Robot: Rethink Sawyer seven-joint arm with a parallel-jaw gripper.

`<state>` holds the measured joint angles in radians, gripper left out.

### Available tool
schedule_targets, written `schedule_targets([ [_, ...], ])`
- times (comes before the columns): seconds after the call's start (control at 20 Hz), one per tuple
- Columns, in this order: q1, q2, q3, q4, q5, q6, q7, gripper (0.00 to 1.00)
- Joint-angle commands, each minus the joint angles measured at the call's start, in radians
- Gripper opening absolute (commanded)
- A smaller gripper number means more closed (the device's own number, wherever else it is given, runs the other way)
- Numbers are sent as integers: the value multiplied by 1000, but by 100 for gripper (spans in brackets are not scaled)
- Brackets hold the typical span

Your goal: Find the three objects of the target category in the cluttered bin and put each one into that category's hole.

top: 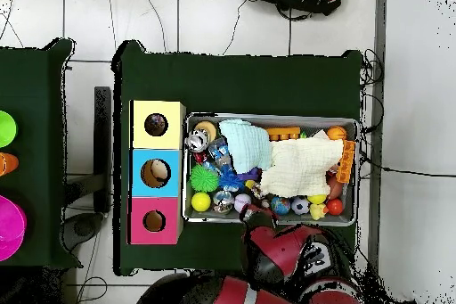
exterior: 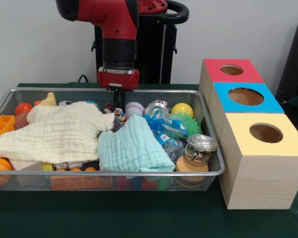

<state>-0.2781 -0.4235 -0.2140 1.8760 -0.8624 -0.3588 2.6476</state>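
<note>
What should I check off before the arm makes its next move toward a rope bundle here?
1. Gripper is in the wire bin, far side: ok.
2. Gripper open or shut: cannot tell.
3. A rope bundle shows at the gripper's fingers, between the cream cloth and the teal cloth: ok.
4. All three bundles located: not ok; the cloths cover much of the bin.
5. Blue-topped box's hole unblocked: ok.

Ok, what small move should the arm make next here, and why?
Probably lift straight up a little. The gripper has its fingers, whether open or shut I cannot tell, at a multicoloured rope bundle showing between the cream cloth and the teal cloth in the wire bin, so lifting seems the natural step.
</note>
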Motion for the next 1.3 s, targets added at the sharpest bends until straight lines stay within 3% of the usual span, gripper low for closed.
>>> schedule_targets([
  [0.05, 0, 30, 35, -82, 53, -58, 14, 0],
  [0.25, -3, 33, 34, -82, 53, -65, 13, 0],
  [0.45, -18, -2, 61, -64, 23, -1, 27, 0],
  [0.5, -35, -54, 92, -36, -6, 56, 35, 0],
  [0.65, -180, -259, 297, 105, -68, 270, 17, 0],
  [0.8, -331, -431, 495, 252, 40, 446, -87, 0],
  [0.9, -384, -498, 569, 308, 122, 515, -140, 0],
  [1.3, -479, -565, 699, 373, 224, 627, -200, 0],
])
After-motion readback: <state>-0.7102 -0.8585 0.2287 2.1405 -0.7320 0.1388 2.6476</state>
